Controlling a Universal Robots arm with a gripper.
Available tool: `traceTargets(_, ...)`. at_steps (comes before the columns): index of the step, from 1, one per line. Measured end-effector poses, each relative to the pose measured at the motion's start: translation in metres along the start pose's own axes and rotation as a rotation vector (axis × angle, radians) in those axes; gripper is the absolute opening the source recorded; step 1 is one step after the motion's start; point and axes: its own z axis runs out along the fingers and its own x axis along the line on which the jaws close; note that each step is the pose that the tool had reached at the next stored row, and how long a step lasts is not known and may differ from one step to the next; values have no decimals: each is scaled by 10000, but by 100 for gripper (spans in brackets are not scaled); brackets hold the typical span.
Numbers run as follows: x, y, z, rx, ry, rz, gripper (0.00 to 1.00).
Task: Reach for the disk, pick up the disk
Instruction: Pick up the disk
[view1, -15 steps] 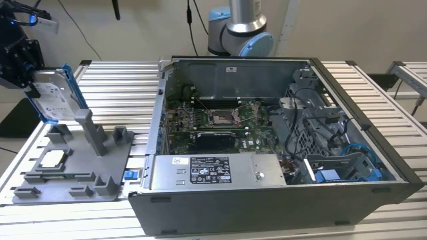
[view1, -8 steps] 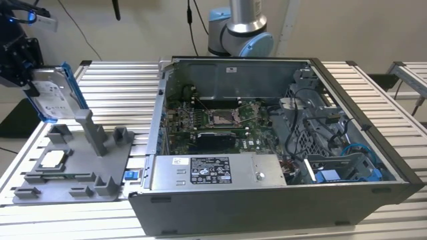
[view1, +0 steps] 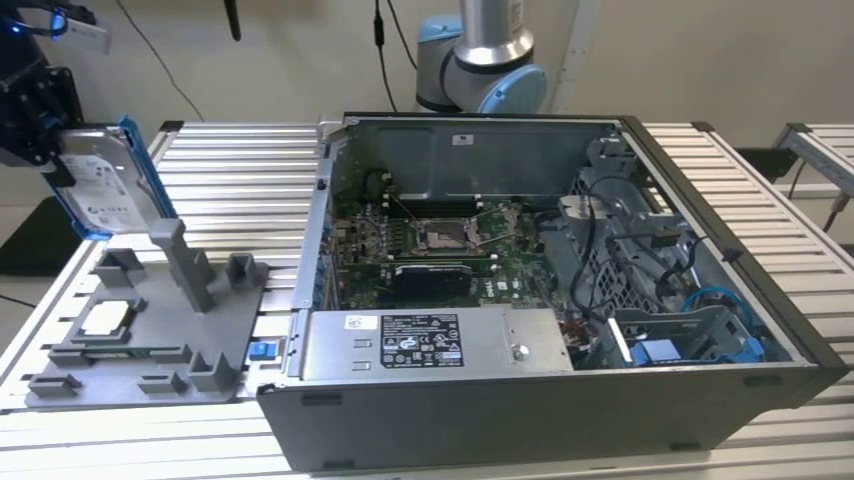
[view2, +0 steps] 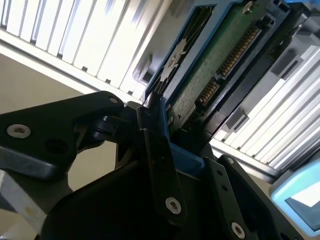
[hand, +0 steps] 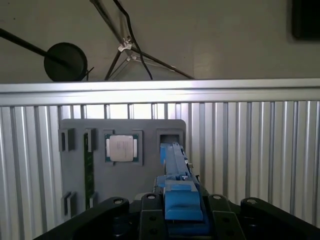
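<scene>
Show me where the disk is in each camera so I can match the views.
Exterior view: the disk hangs upright at the exterior view's left, above the grey tray.
Second wrist view: its green circuit-board face extends from the gripper, which clamps its blue bracket.
First wrist view: edge-on, a blue strip in front of the grey tray.
Shared landmark: the slatted table.
</scene>
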Motion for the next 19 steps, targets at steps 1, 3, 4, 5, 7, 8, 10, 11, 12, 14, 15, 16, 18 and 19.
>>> traceTargets(1,0,0,-11,0,0,0,0)
traceTargets(3,-1,0,-31,0,0,0,0)
traceTargets(4,-1,0,-41,1,0,0,0)
traceTargets(5,-1,0,-51,1,0,0,0)
traceTargets(7,-1,-1,-73,1,0,0,0)
traceTargets(8,-2,-1,-96,5,0,0,0)
traceTargets(10,-2,-1,-117,7,0,0,0)
traceTargets(11,-3,-1,-126,8,0,-1,0)
traceTargets(12,-3,-1,-135,7,0,0,0)
traceTargets(14,-3,-2,-153,9,0,0,0)
traceTargets(15,-4,-2,-163,9,0,0,0)
traceTargets(16,-4,-2,-174,10,0,0,0)
traceTargets(18,-4,-1,-198,14,0,-1,0)
traceTargets(19,-4,-1,-208,18,-1,0,0)
